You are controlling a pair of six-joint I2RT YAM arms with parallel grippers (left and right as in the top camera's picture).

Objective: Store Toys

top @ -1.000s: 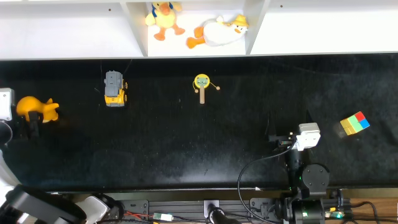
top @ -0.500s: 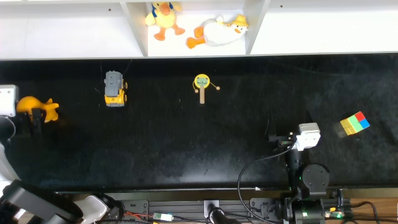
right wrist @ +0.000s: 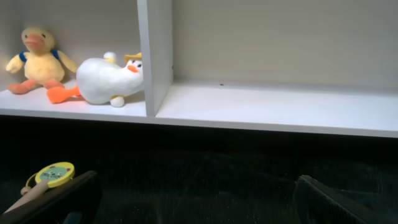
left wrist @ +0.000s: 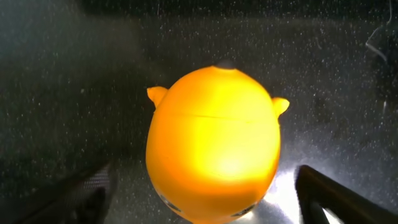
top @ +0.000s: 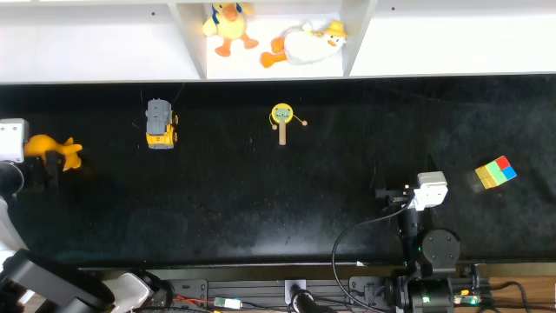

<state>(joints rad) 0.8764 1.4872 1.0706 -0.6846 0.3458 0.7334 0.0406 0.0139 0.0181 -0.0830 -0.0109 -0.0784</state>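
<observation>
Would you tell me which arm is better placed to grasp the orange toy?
Left: the left gripper, open, straddles the orange toy; the right gripper is far across the table.

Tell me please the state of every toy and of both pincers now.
Left pincer: open around orange toy.
Orange toy: on table, ungripped.
Right pincer: open, empty.
Truck: upright on table.
Rattle: lying flat.
Cube: on table.
Yellow duck: sitting in shelf.
White duck: lying in shelf.

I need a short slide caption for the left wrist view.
Orange rounded toy on the black tabletop, framed between the open fingers of the left gripper.
</observation>
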